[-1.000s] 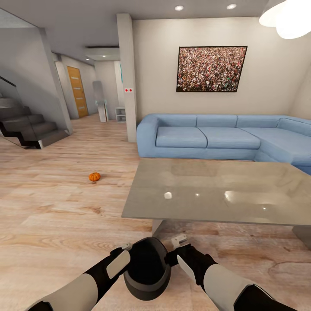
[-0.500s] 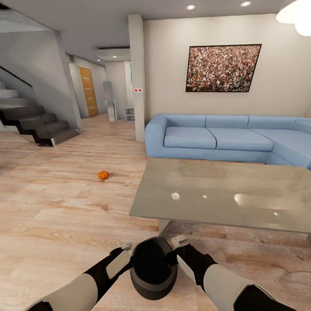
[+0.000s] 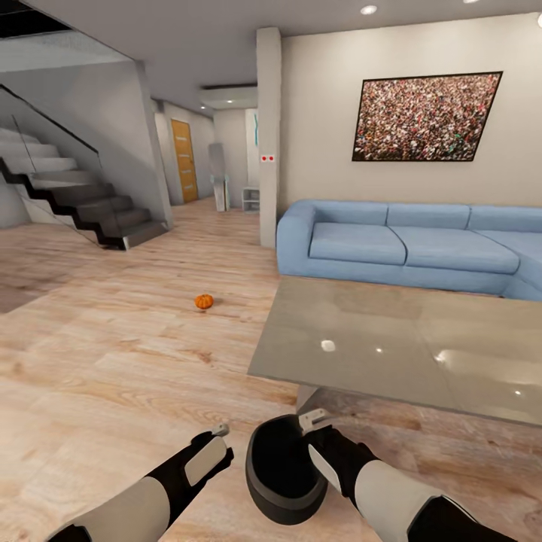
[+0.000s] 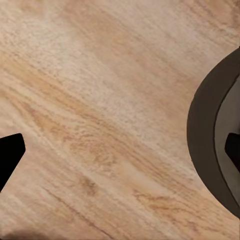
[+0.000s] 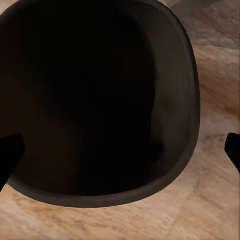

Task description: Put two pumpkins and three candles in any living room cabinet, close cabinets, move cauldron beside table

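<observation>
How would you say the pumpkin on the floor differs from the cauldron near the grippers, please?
The pumpkin is orange and small in view; the cauldron is black and looks much larger. The pumpkin sits far from both arms, while the cauldron is beside the right gripper, near the table. Both are rounded.

One pumpkin [image 3: 204,301], one cauldron [image 3: 282,470], one table [image 3: 391,354], one sofa [image 3: 406,245].

Small orange pumpkin [image 3: 204,301] out on the light tan wood-grain floor [image 3: 113,361], left of the glossy grey table [image 3: 406,346]. Behind the table, a pale blue sofa [image 3: 399,245]. In front of it, a matte black cauldron [image 3: 282,470].
</observation>
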`<state>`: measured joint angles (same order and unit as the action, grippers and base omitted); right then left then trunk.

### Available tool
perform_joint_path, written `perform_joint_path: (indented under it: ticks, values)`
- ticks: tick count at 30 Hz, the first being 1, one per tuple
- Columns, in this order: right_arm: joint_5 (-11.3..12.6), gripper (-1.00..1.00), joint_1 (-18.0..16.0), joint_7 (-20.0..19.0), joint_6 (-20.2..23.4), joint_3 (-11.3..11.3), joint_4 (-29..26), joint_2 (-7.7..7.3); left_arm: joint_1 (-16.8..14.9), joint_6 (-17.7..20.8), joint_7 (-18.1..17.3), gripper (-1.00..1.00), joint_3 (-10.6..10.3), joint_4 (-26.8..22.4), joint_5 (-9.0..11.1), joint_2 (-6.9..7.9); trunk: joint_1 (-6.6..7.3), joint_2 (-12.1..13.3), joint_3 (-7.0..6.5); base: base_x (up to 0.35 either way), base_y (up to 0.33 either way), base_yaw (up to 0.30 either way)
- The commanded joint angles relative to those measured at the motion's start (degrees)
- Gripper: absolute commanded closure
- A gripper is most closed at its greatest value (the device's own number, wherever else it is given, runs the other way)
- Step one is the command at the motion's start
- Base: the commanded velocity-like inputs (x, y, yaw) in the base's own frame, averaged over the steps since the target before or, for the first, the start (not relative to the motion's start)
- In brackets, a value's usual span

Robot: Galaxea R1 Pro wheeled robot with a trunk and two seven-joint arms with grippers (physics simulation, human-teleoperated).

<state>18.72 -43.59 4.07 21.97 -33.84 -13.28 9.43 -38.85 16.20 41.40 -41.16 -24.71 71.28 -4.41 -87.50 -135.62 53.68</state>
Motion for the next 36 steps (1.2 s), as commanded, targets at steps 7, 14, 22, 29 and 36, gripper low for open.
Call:
perform_joint_path:
  ticks: [7,14,22,29,36]
  values:
    - [0.0,-1.0,0.0,0.0,0.0,0.0,0.0,0.06,0.0,0.0,-0.1,-1.0,0.0,0.1,0.1,0.11,1.32,2.4,-1.08,0.0,0.0,0.013]
    - [0.0,-1.0,0.0,0.0,-0.2,0.0,0.0,0.12,0.0,0.0,-0.2,-1.0,-0.2,0.6,0.2,0.1,2.86,5.2,-2.34,0.0,0.0,0.0]
    - [0.1,-1.0,0.0,0.0,-0.4,-0.1,0.2,0.15,0.1,-0.1,-0.2,-1.0,-0.2,1.0,0.3,0.13,4.61,8.4,-3.77,0.0,0.0,0.0]
    - [0.1,-1.0,0.0,0.0,-0.6,-0.1,0.2,0.15,0.1,-0.2,-0.2,-1.0,-0.3,1.1,0.3,0.19,6.15,11.2,-5.03,0.0,0.0,0.0]
    - [0.1,-1.0,0.0,0.0,-0.6,-0.1,0.3,0.12,0.2,-0.2,-0.2,-1.0,-0.3,4.1,0.3,0.0,7.69,14.0,-6.29,0.0,0.0,0.0]
